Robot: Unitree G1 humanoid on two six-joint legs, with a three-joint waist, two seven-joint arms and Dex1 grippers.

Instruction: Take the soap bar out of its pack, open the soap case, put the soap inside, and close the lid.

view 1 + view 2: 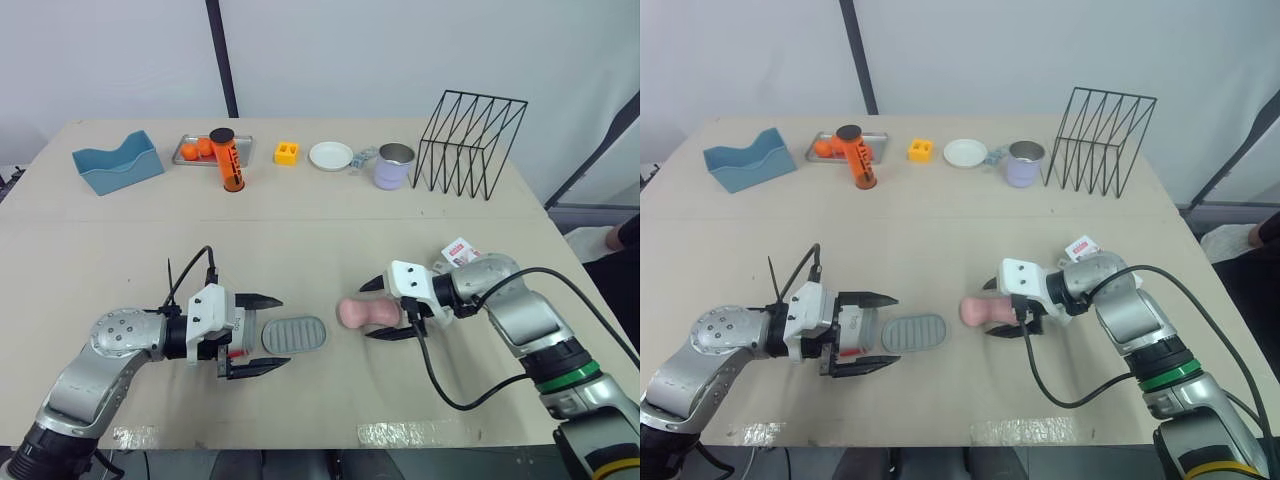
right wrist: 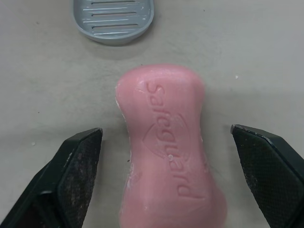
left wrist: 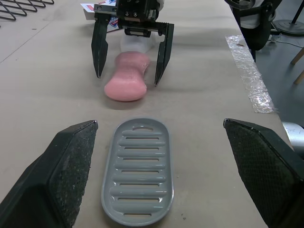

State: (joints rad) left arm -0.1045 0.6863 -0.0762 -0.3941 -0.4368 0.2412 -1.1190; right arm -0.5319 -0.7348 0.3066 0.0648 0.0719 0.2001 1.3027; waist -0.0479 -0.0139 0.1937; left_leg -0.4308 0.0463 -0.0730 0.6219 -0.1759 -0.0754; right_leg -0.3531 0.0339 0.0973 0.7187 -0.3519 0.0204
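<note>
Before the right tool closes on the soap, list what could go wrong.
The soap lies loose inside the open right tool; its rounded, waisted sides might let it twist or squirt out. The grey soap case lies flat close by, at the open left tool, so a skidding bar could knock it.

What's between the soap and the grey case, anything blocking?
Nothing visible. Bare table lies between the pink soap and the grey soap case. The open right gripper straddles the soap; the open left gripper flanks the case.
</note>
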